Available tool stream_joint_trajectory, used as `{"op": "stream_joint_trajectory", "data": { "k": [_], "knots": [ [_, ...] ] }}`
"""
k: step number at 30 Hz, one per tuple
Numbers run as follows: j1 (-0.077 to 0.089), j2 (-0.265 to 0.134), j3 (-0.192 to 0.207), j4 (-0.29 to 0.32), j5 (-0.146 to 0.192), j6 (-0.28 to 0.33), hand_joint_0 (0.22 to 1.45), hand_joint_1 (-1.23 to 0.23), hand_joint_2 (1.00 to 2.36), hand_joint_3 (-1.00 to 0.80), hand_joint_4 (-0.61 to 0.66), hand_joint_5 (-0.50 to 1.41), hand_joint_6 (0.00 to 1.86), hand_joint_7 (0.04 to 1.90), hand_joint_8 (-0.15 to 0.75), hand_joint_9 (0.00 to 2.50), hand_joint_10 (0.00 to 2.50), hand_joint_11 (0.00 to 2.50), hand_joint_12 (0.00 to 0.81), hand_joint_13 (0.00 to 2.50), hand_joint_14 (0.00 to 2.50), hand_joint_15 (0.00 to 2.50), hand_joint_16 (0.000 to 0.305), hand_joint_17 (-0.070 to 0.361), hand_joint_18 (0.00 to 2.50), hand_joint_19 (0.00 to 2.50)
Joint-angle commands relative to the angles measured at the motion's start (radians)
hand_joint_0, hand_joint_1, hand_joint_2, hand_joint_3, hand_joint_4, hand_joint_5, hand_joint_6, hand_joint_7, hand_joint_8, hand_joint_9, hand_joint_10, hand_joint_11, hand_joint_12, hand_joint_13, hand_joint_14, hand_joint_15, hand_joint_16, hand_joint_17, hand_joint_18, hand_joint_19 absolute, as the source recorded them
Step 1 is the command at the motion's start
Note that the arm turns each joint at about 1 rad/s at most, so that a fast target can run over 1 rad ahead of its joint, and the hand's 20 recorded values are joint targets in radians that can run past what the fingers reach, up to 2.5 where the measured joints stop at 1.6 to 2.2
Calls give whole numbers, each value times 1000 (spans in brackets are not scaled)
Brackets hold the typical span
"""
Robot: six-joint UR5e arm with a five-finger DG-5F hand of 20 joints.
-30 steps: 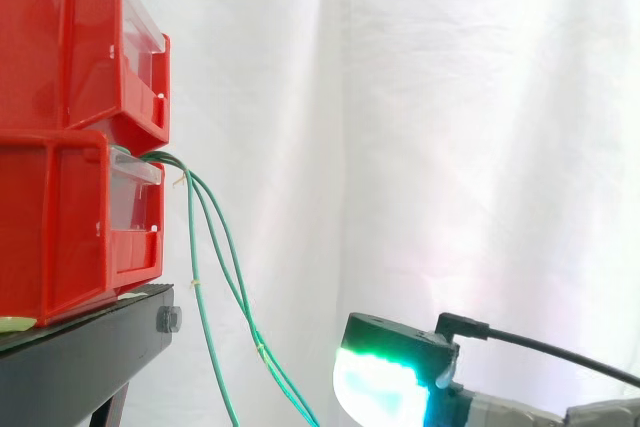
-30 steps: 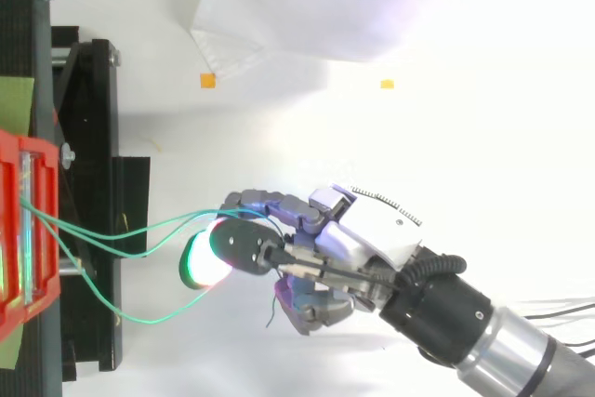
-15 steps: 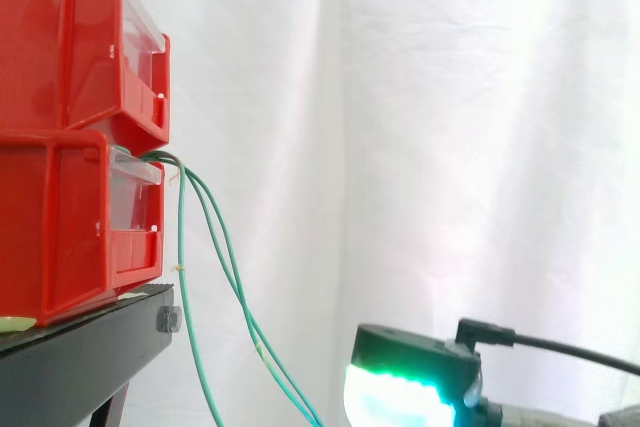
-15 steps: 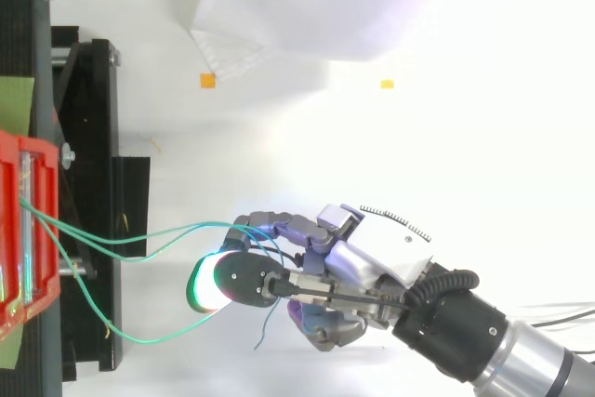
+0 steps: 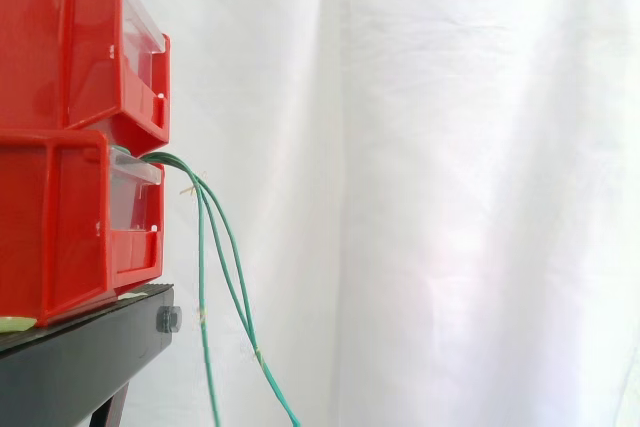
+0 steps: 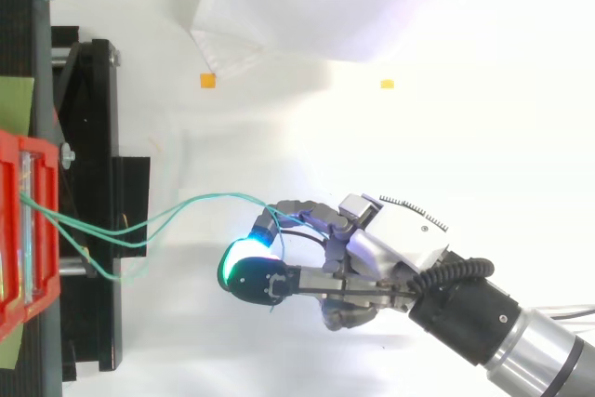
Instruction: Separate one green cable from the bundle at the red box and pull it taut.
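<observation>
- Watching remotely, I have the white curtain as the backdrop across the side view.
- At the left edge, the black stand carries two stacked red bins.
- From the top view's lower right comes the robot hand. Its fingers are curled closed round the green cables, and a cyan-green pad glows just beside them. I cannot tell how many strands are caught.
- The cables leave the front of the lower bin. From the side they hang almost vertically, drifting rightward past the bottom edge. From above they run left to right from bin to fingers in slack curves, and one strand loops low beside the stand.
</observation>
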Motion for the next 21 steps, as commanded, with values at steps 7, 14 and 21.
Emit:
{"op": "stream_joint_trajectory", "data": {
  "k": [7,14,21],
  "knots": [
    [0,0,3,-3,6,0,680,-799,1020,-134,415,-37,505,1209,350,1628,12,1795,358,1414,780,1442,50,113,1201,1462],
    [-1,0,7,-3,6,-2,658,-860,1020,-193,337,-63,505,1119,326,1554,13,1703,342,1357,668,1505,48,108,1071,1471],
    [0,0,16,-5,25,-5,477,-770,1000,-500,317,-12,504,1223,367,1704,14,1727,397,1410,731,1418,60,134,1144,1428]
  ]
}}
